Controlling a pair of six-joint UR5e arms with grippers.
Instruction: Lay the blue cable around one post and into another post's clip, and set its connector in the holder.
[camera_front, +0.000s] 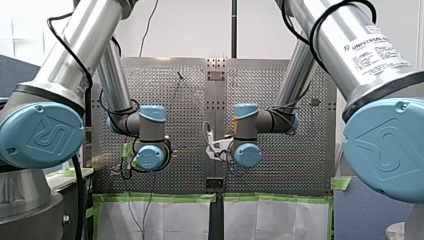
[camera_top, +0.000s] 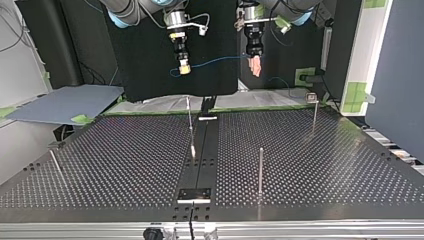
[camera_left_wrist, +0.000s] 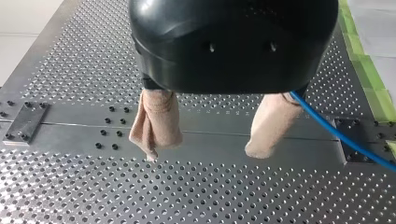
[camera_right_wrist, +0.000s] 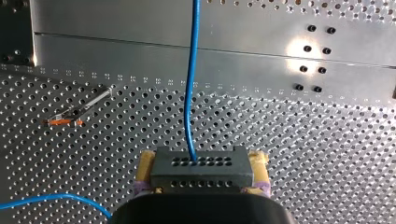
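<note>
Blue cable (camera_top: 215, 62) hangs between the two tools, well above the tabletop (camera_top: 310, 165). Right tool (camera_right_wrist: 202, 163) clamps its connector (camera_right_wrist: 201, 175). Left tool (camera_left_wrist: 203, 154) stands wide, with the cable just beside one of its fingers (camera_left_wrist: 271, 126). It should pinch the cable before lowering toward a post (camera_top: 260, 170).

**Around the Work: Tabletop, Tape and Backdrop**

A perforated metal tabletop (camera_top: 310, 165) fills the top view's lower half. A plain metal strip (camera_left_wrist: 210, 128) with bolt holes splits it down the middle. At that view's 9 o'clock a grey-blue sheet (camera_top: 65, 102) lies flat beyond the tabletop, with a scrap of green tape (camera_top: 80, 119) at its near corner. A black panel (camera_top: 150, 65) stands at 12 o'clock. At 3 o'clock a white upright (camera_top: 372, 50) carries more green patches. In the front view, white sheeting (camera_front: 165, 220) lies at 6 o'clock.
</note>
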